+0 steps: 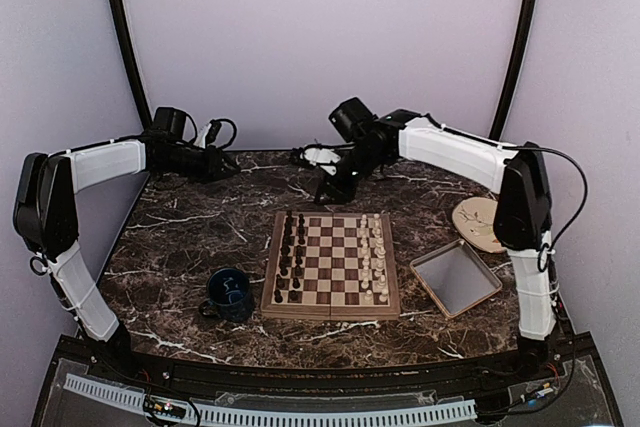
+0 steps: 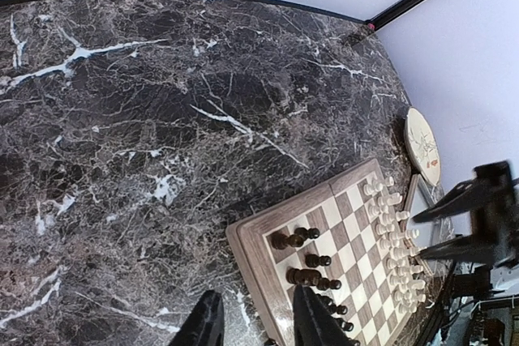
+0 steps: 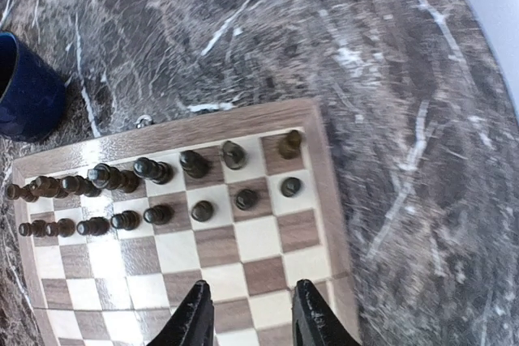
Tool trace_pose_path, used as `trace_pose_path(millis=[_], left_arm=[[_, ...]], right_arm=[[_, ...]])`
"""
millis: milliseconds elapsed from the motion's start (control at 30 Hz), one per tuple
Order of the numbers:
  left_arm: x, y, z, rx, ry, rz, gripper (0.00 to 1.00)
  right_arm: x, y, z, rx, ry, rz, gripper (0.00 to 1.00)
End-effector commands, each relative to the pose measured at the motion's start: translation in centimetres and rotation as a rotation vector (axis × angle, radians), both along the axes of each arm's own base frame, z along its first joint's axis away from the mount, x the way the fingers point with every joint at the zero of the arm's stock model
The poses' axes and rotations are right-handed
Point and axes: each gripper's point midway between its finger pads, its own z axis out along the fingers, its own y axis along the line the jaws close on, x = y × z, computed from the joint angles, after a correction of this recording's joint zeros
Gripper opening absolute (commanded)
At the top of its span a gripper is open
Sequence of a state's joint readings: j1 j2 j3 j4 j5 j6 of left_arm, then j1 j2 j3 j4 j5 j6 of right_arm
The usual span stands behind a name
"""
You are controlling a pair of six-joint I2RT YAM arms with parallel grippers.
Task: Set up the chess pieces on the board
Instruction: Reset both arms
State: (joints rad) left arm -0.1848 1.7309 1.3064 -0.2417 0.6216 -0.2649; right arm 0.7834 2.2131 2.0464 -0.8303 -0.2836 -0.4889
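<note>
Right end effector [image 3: 251,291] hovers over the far end of the board [image 3: 258,238], its two black fingers spread with nothing between them. The dark brown chess pieces [image 3: 193,164] stand just ahead of it in two rows along one edge. Left end effector [image 2: 255,294] hangs well apart from the board, above the far left of the worktop [image 1: 190,237], also parted and empty.

From above, the cream-white chess pieces [image 1: 373,259] line the opposite edge in two rows, with the middle squares bare. The pieces are small turned wood. The board is square, checkered light and dark brown inside a tan border.

A dark blue mug [image 1: 229,294] sits just beside the board's near left corner. A grey rectangular tray [image 1: 456,278] and a round beige plate [image 1: 478,223] lie to its right. The worktop is dark, white-veined marble, backed by pale lilac walls.
</note>
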Motion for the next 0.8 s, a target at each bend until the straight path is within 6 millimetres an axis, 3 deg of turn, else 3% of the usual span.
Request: trace_pose_path(millis=[0, 133, 267, 300, 333, 367, 400, 433, 567, 767], left_arm=[[-0.1, 1.3, 2.5, 0.087, -0.115, 0.002, 0.33], [-0.4, 2.5, 3.0, 0.192, -0.179, 0.015, 0.33], [0.2, 4.8, 4.3, 0.330, -0.246, 0.106, 0.38], [0.2, 5.2, 5.0, 0.351, -0.269, 0.125, 0.49], [0.2, 5.4, 5.7, 0.365, -0.292, 0.139, 0.84], [0.1, 5.6, 6.4, 0.374, -0.312, 0.151, 0.93], [0.0, 5.8, 7.2, 0.381, -0.337, 0.166, 0.95], [-0.2, 6.0, 8.0, 0.386, -0.360, 0.184, 0.97], [-1.3, 6.3, 10.5, 0.397, -0.474, 0.209, 0.99], [-2.5, 7.3, 11.4, 0.410, -0.553, 0.266, 0.99]], right_arm=[[3.9, -6.3, 7.2, 0.079, -0.126, -0.162, 0.36], [6.5, -13.4, 10.1, 0.135, -0.192, -0.350, 0.48], [8.0, -21.7, 12.8, 0.201, -0.247, -0.550, 0.51], [8.1, -23.7, 13.4, 0.231, -0.257, -0.605, 0.55], [8.4, -25.6, 14.1, 0.273, -0.269, -0.666, 0.63], [8.5, -27.6, 15.1, 0.319, -0.289, -0.729, 0.78], [8.3, -29.1, 15.6, 0.356, -0.292, -0.767, 0.97], [8.4, -30.5, 16.1, 0.390, -0.302, -0.801, 1.00], [8.0, -34.6, 16.4, 0.415, -0.390, -0.979, 1.00], [5.5, -35.2, 15.0, 0.461, -0.460, -0.985, 1.00]])
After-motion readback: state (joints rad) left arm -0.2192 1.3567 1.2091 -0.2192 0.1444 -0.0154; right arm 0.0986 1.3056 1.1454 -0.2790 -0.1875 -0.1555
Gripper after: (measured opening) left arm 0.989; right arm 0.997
